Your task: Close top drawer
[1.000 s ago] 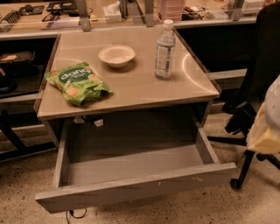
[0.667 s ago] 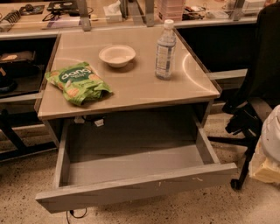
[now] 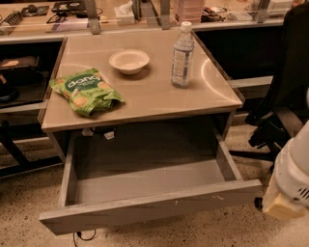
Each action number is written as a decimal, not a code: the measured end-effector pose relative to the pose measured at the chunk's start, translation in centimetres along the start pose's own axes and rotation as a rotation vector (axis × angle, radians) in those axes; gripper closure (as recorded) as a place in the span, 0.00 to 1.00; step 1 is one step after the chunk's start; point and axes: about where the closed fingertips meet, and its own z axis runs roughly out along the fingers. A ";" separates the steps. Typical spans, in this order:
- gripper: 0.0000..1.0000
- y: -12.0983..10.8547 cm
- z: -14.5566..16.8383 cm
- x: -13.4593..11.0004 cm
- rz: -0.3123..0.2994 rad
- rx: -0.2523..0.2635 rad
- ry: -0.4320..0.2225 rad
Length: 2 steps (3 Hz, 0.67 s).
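The top drawer (image 3: 149, 205) is a wide grey box drawer under the tabletop (image 3: 145, 91). It is pulled far out toward me, and its inside (image 3: 145, 178) looks empty. Its long flat front panel has small white scuffs near the right end. My gripper is in view. It shows white and cream at the right edge, level with the drawer's right front corner and apart from it.
On the tabletop are a green snack bag (image 3: 84, 90), a white bowl (image 3: 129, 61) and a water bottle (image 3: 183, 54). A black office chair (image 3: 285, 96) stands at the right. A counter with clutter (image 3: 125, 14) runs behind. Speckled floor lies in front.
The white gripper at the right edge has moved downward toward the drawer's front corner. The drawer has stayed open in the same place.
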 end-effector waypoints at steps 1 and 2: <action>1.00 1.8 6.2 -1.0 0.013 -0.100 -0.037; 1.00 2.3 10.8 -2.0 0.005 -0.160 -0.062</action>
